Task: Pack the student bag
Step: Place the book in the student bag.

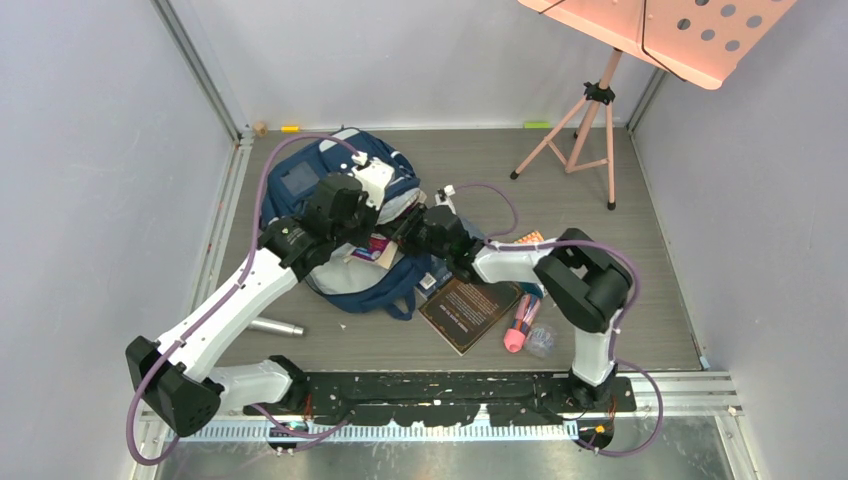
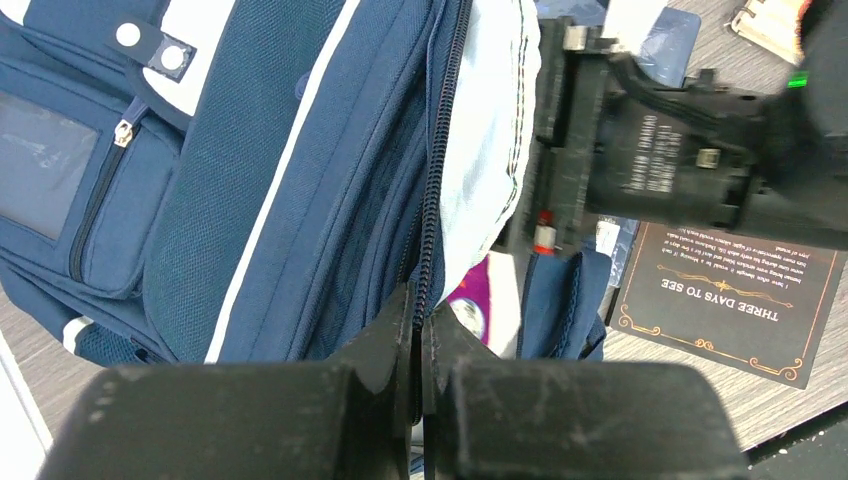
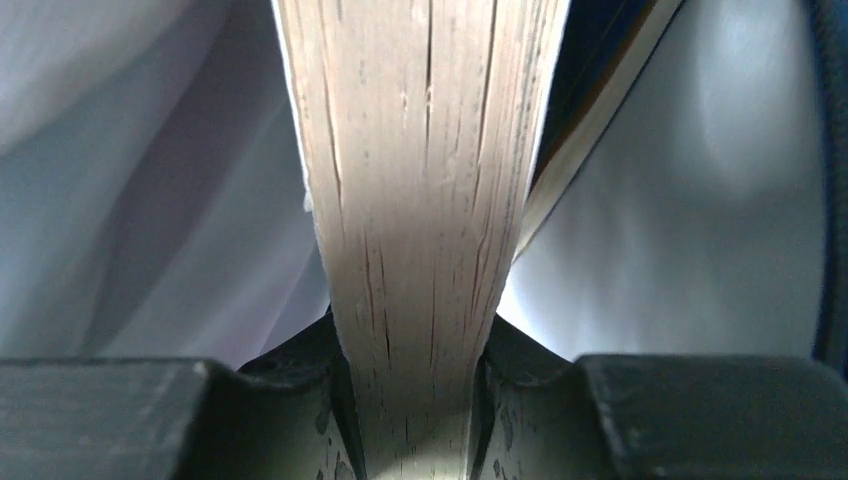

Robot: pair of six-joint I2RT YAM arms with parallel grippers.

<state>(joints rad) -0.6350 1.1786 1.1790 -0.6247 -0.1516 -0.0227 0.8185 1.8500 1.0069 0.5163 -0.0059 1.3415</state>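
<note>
Left end effector (image 2: 420, 322) pinches the student bag's (image 2: 300, 170) rim, right end effector (image 3: 415, 395) a thick book (image 3: 420, 180) — black book (image 1: 470, 305) (lying flat) beside.

Pale grey walls (image 1: 80, 150); grey wood-grain floor (image 1: 650, 290); pink music stand (image 1: 610, 72) far right.

Mouth of student bag (image 2: 300, 180) narrowed: book (image 3: 420, 200) wedged between right gripper (image 3: 415, 400) jaws, grey lining (image 3: 150, 200) pressed close either side; little free room.

Pink music stand (image 1: 606, 75) stands at two o'clock on the worktop (image 1: 470, 160). Dark book (image 1: 470, 310) lies flat at five o'clock with a pink marker (image 1: 518, 328) just beside it. Silver cylinder (image 1: 272, 327) at eight.
</note>
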